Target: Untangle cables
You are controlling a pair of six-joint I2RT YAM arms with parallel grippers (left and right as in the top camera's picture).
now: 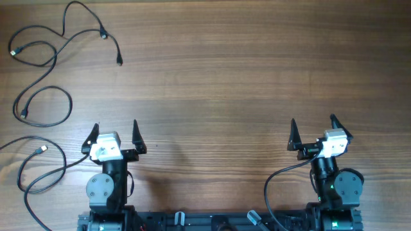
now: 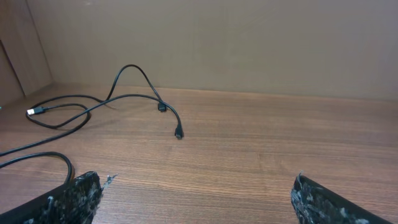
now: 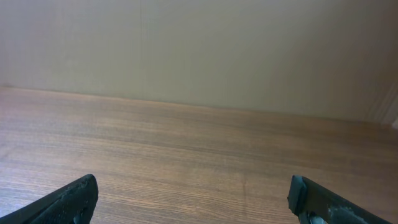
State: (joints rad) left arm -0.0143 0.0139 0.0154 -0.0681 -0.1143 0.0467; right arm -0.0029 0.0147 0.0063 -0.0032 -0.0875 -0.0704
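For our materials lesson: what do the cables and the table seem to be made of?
The cables: probably rubber or plastic sheathing, matte black, bending in soft loops. The table: wood or wood-look laminate, brown with visible grain lines.

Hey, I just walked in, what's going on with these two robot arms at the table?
Nothing is being handled right now. Both arms sit at the near edge of the wooden table. The left pincer and the right pincer are both open and empty. The thin black cables lie in loose loops on the left side, ahead of and beside the left arm, and neither pincer touches them.
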